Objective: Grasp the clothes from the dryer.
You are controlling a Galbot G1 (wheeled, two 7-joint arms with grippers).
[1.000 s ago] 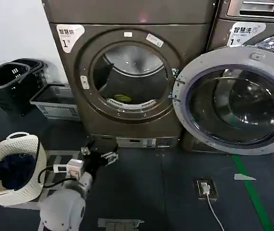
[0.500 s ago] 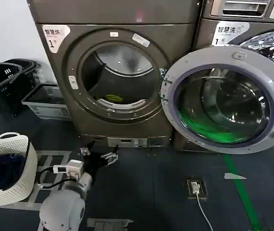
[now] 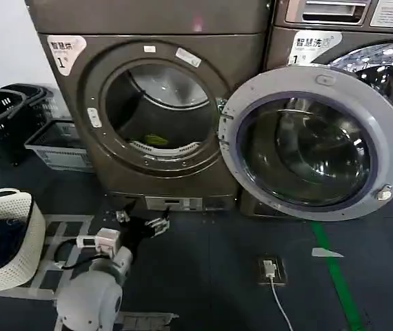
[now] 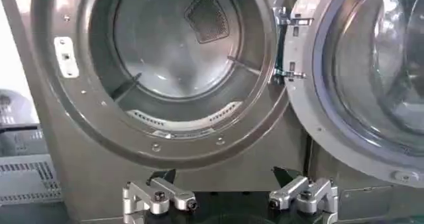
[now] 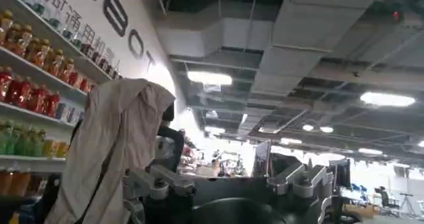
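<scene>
Left gripper [image 3: 142,225] lower left, jaws wide, empty, before dryer [image 3: 162,103]; door [image 3: 314,141] swung open right. Right gripper [image 5: 228,182] jaws wide, empty.

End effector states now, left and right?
Left end effector: open, empty, facing the dryer.
Right end effector: open, empty, pointed up toward the ceiling.

Head and left wrist share the dryer [image 3: 158,103]; right wrist faces ceiling

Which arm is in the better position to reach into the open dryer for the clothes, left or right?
Probably the left. The left gripper is open, low in front of the dryer, facing its open drum. The right gripper points up toward the ceiling.
</scene>
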